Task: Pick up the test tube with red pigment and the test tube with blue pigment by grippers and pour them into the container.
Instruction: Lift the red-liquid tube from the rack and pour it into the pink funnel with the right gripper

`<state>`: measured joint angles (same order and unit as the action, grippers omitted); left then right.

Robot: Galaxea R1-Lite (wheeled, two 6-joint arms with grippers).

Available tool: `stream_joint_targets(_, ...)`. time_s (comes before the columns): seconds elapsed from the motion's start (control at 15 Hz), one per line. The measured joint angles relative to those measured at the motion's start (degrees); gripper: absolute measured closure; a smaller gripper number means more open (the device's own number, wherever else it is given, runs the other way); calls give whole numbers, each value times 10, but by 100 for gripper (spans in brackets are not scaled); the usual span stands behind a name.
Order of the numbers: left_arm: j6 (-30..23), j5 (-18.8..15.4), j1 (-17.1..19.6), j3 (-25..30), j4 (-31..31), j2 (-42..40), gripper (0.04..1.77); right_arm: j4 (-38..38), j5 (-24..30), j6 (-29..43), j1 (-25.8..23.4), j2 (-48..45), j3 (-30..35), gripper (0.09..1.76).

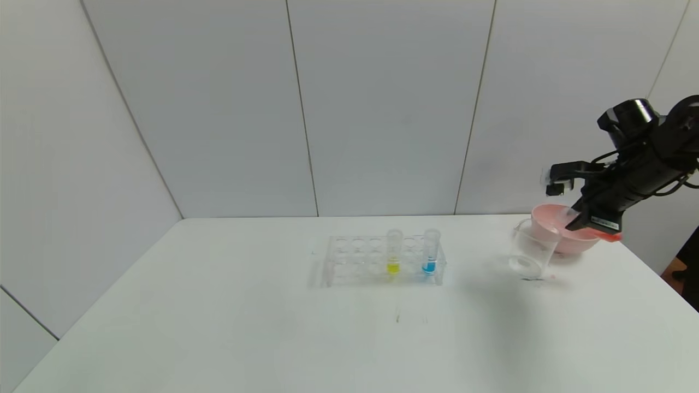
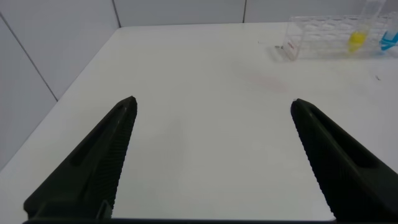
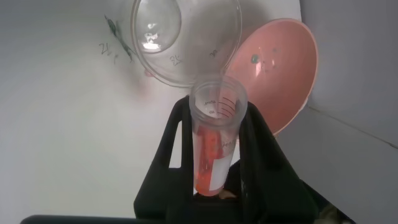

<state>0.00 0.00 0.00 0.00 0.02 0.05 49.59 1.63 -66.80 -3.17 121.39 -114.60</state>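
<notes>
Three tubes counted: two upright in the clear rack (image 1: 382, 261), one yellow (image 1: 394, 251) and, beside it, the test tube with blue pigment (image 1: 430, 251); the third, the test tube with red pigment (image 3: 214, 140), clenched between the right gripper's (image 3: 214, 155) fingers. Tipped over, long axis slanting, open mouth still tilted upward, toward the one container (image 1: 532, 248), just above its rim, one pink bowl (image 1: 562, 234) touching behind. Left gripper (image 2: 211, 155) well away from the rack, raised over bare surface (image 1: 218, 327), fingers spread, grasping nothing.

I see a clear tube rack (image 1: 382, 261) in the middle of my white table (image 1: 218, 327). A tube with yellow liquid (image 1: 394, 252) stands in it. A pink bowl (image 1: 568, 240) sits far right.
</notes>
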Motion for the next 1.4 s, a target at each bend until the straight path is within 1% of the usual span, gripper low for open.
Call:
stream_joint_targets(0.13, 0, 0, 0, 0, 0, 0, 5, 6, -21, -1, 6, 2, 0, 136)
stream_joint_targets(0.4, 0, 0, 0, 0, 0, 0, 5, 10, -30, -1, 12, 7, 0, 136)
stream_joint_targets(0.53, 0, 0, 0, 0, 0, 0, 5, 10, -74, -5, 16, 9, 0, 136)
stream_joint_targets(0.6, 0, 0, 0, 0, 0, 0, 5, 9, -85, -5, 19, 10, 0, 136)
stream_joint_targets(0.8, 0, 0, 0, 0, 0, 0, 5, 6, -95, -12, 25, 14, 0, 136)
stream_joint_targets(0.93, 0, 0, 0, 0, 0, 0, 5, 0, -131, -29, 31, 15, 0, 136)
stream_joint_targets(1.2, 0, 0, 0, 0, 0, 0, 5, -12, -148, -32, 45, 20, 0, 136)
stream_joint_targets(1.4, 0, 0, 0, 0, 0, 0, 5, -34, -210, -52, 58, 22, 0, 136)
